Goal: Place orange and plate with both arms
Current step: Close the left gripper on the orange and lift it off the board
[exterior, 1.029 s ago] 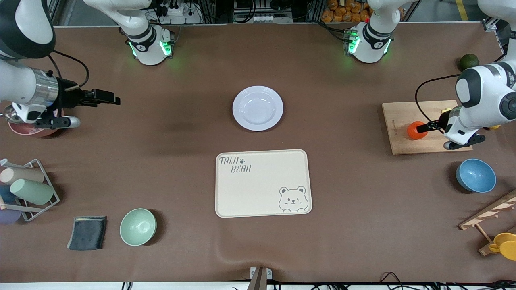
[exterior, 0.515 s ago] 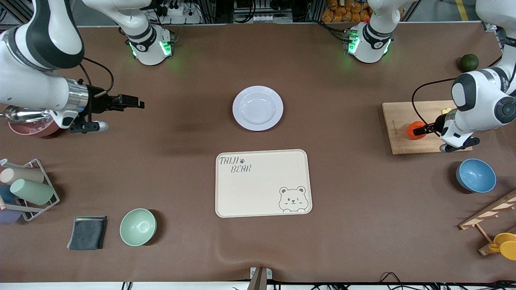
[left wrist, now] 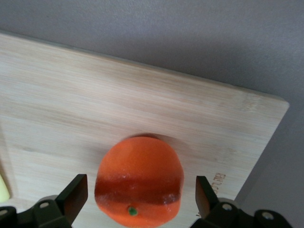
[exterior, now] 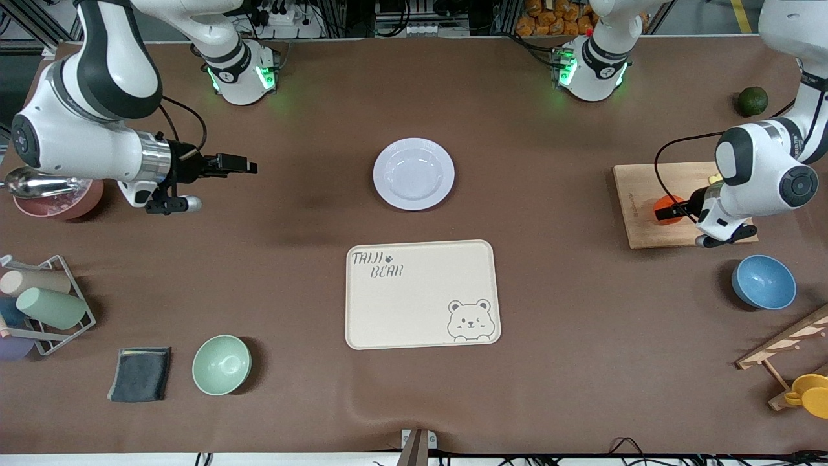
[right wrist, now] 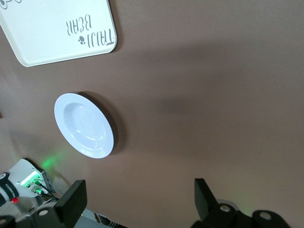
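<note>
Plate (exterior: 413, 173): round and pale, empty, flat on the brown table (exterior: 556, 310) midway between the two arm bases; it lies farther from the front camera than the tray, with a strip of bare cloth between them. The right wrist view shows it too (right wrist: 84, 125), well apart from that arm's fingers.
Tray (exterior: 422, 294): cream rectangle with a bear drawing and "TAIJI BEAR" lettering, nothing on it, nearer to the front camera than the plate.
Board (exterior: 637, 188): light wood, toward the left arm's end of the table; the orange sits on it.
Right gripper (exterior: 236, 163): up in the air over bare table between the plate and the pink bowl, pointing toward the plate; its fingers (right wrist: 71, 202) stand wide apart with nothing between them.
Left gripper (exterior: 669, 210): down at the board, fingers spread on either side of the orange; in the left wrist view a gap shows between each finger (left wrist: 76, 194) and the fruit, so it is not squeezing.
Blue bowl (exterior: 763, 281): on the table nearer to the front camera than the board.
Green bowl (exterior: 221, 364): toward the right arm's end, beside a dark folded cloth (exterior: 140, 373).
Pink bowl (exterior: 58, 200): at the right arm's end, partly hidden by that arm.
Orange (exterior: 664, 206): red-orange, resting on the board between the left gripper's fingers; the left wrist view shows its small green stem dot (left wrist: 139, 187).
Green fruit (exterior: 752, 100): dark, round, on the table farther from the front camera than the board.
</note>
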You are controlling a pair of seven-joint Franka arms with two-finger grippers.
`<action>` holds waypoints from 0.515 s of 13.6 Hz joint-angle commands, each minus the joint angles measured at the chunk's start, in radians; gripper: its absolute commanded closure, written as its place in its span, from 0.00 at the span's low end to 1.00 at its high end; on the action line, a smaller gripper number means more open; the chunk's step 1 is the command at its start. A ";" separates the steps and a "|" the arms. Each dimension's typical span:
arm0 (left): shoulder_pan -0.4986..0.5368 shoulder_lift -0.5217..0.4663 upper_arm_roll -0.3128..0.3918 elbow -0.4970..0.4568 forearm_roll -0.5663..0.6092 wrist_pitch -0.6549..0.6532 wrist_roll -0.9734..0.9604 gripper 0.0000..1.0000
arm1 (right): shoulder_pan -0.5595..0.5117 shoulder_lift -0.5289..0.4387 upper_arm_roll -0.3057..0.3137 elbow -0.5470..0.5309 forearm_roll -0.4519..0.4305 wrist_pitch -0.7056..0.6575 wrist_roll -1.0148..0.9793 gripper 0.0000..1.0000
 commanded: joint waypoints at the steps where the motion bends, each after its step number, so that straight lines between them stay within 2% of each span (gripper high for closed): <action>1: 0.005 0.016 -0.009 0.019 -0.012 0.006 0.012 0.27 | 0.047 -0.013 -0.006 -0.042 0.020 0.054 0.011 0.00; 3: 0.000 0.014 -0.010 0.022 -0.012 0.001 0.015 0.73 | 0.060 -0.002 -0.006 -0.044 0.049 0.073 0.011 0.00; 4: -0.001 0.004 -0.013 0.028 -0.011 -0.009 0.027 0.82 | 0.060 0.001 -0.006 -0.044 0.063 0.073 0.011 0.00; 5: -0.001 -0.019 -0.050 0.043 -0.011 -0.041 0.047 0.86 | 0.060 0.004 -0.006 -0.045 0.080 0.073 0.011 0.00; 6: -0.001 -0.048 -0.097 0.087 -0.012 -0.124 0.064 0.90 | 0.060 0.006 -0.006 -0.050 0.096 0.077 0.011 0.00; 7: 0.002 -0.067 -0.127 0.153 -0.015 -0.240 0.070 0.91 | 0.061 0.010 -0.006 -0.059 0.109 0.091 0.011 0.00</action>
